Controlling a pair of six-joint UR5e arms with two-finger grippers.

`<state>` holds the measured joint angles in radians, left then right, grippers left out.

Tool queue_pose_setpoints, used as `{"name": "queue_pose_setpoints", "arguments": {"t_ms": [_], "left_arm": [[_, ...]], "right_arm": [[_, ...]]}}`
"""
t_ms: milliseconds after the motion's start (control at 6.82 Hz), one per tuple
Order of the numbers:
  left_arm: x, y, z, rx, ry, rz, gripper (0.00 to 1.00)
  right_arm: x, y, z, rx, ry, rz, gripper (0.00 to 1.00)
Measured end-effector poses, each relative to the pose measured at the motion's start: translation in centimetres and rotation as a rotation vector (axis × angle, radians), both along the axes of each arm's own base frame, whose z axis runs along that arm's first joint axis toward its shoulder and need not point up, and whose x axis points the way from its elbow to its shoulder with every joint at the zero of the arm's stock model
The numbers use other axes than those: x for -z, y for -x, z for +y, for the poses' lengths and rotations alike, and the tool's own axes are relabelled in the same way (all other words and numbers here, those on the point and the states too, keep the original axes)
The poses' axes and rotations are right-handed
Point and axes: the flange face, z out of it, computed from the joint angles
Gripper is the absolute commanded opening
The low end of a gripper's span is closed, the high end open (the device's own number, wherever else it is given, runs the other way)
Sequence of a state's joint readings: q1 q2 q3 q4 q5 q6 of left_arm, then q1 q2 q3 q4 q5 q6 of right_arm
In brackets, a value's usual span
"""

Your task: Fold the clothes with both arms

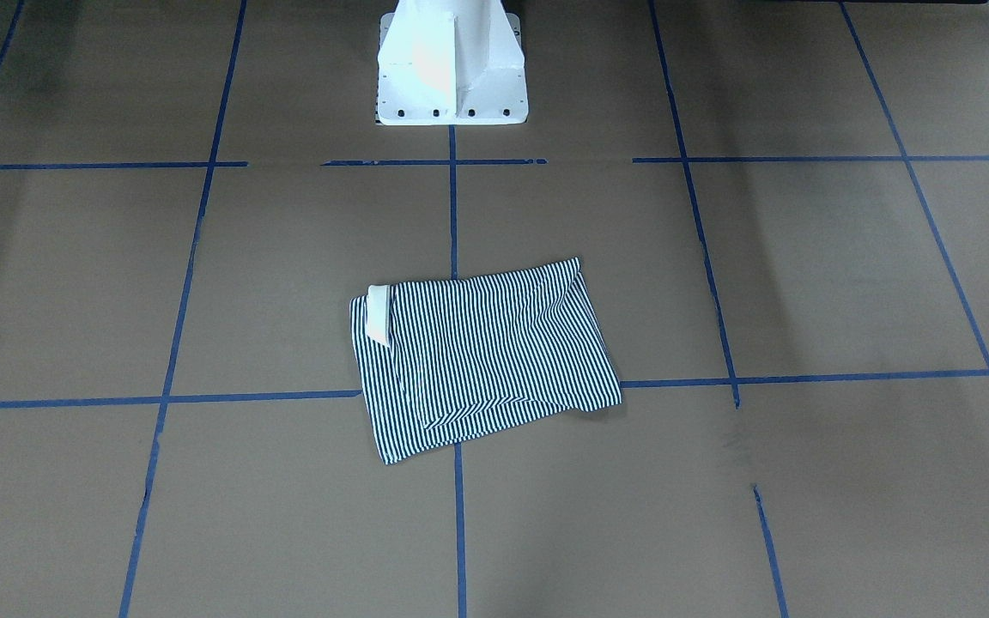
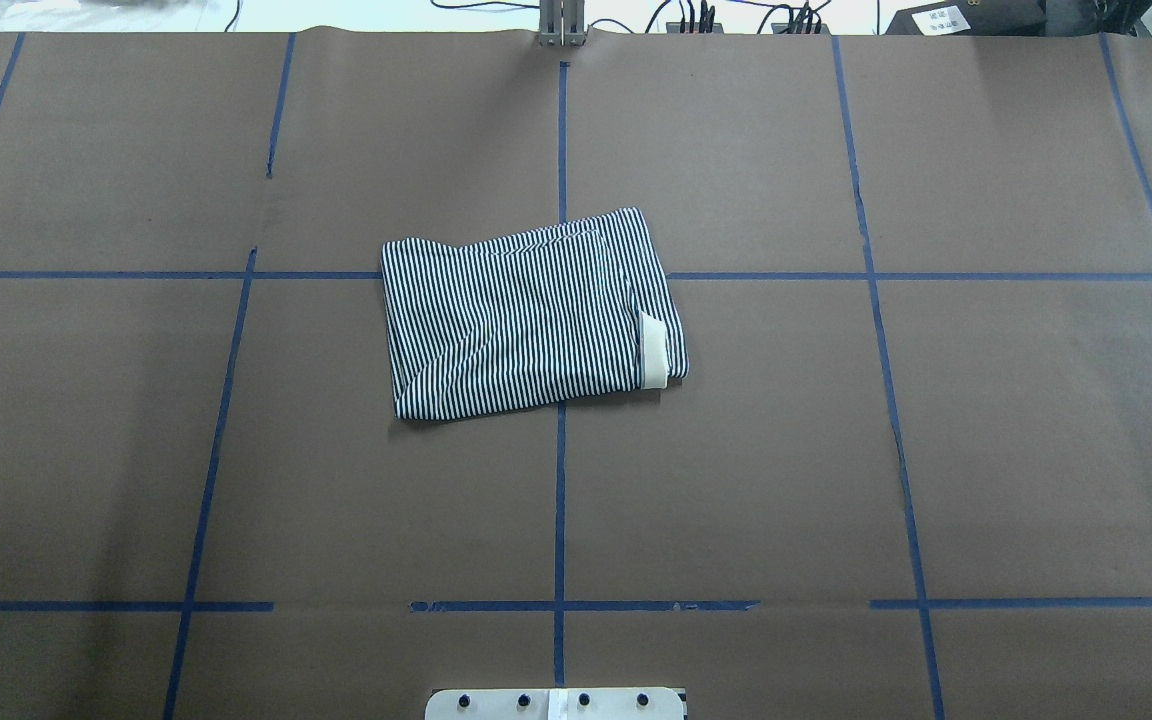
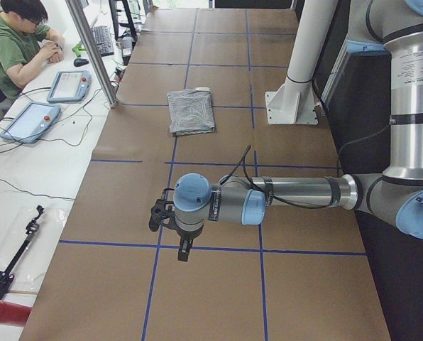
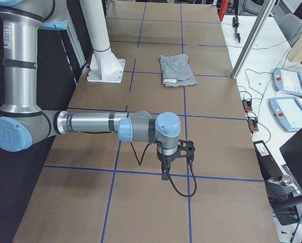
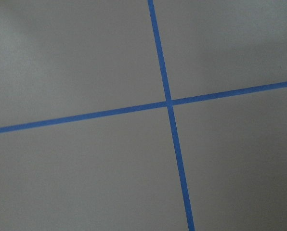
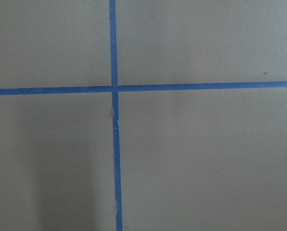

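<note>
- One printed label [image 3: 414,69] wraps the upright tube of the left arm [image 3: 289,193]. A second like it sits on the right arm [image 4: 90,123]. The print on both is too small to read.
- One white tag lies among the gear past the far edge of the surface [image 2: 836,450], at 1 o'clock in the overhead view. Its writing is also too small to read.
- One polo shirt [image 2: 526,315] with thin navy-and-white stripes lies flat on the surface, folded into a rough rectangle. It is at 12 o'clock from the single white pedestal [image 1: 452,69] in the overhead view, and it covers a crossing of the blue tape lines [image 2: 559,500].
- One cream collar [image 2: 653,350] shows at the shirt's 4 o'clock corner in the overhead view.
- There are two arms, both well apart from the shirt, one out toward each end of the surface.
- The left end effector [image 3: 184,254] hangs above a tape line, pointing down. I cannot tell how far its fingers are spread.
- The right end effector [image 4: 164,174] hangs the same way above another tape line, and I cannot tell its spread either.
- Each wrist camera shows one tape crossing on brown surface.
- Two handheld consoles [image 3: 69,85], each with a red button, lie on the white side table [image 3: 27,177].
- One person [image 3: 16,42] in a green top sits at that table.
</note>
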<state>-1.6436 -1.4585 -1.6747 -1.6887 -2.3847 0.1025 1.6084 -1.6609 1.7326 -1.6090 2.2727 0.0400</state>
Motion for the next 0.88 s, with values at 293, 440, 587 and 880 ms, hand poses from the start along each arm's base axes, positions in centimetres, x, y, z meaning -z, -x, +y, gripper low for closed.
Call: {"name": "queue_pose_setpoints", "arguments": {"t_ms": [293, 440, 587, 880], "left_arm": [[0.1, 0.1, 0.0, 0.002, 0.003, -0.001, 1.0], [0.0, 0.1, 0.1, 0.004, 0.007, -0.003, 1.0], [-0.5, 0.1, 0.4, 0.004, 0.016, -0.005, 1.0], [-0.9, -0.1, 1.1, 0.0, 0.017, -0.005, 1.0]], "right_arm": [[-0.3, 0.9, 0.4, 0.021, 0.004, -0.014, 1.0], [-0.5, 1.4, 0.5, 0.034, 0.005, -0.015, 1.0], [-0.7, 1.9, 0.5, 0.047, 0.007, -0.016, 1.0], [-0.9, 2.5, 0.6, 0.06, 0.011, -0.016, 1.0]]}}
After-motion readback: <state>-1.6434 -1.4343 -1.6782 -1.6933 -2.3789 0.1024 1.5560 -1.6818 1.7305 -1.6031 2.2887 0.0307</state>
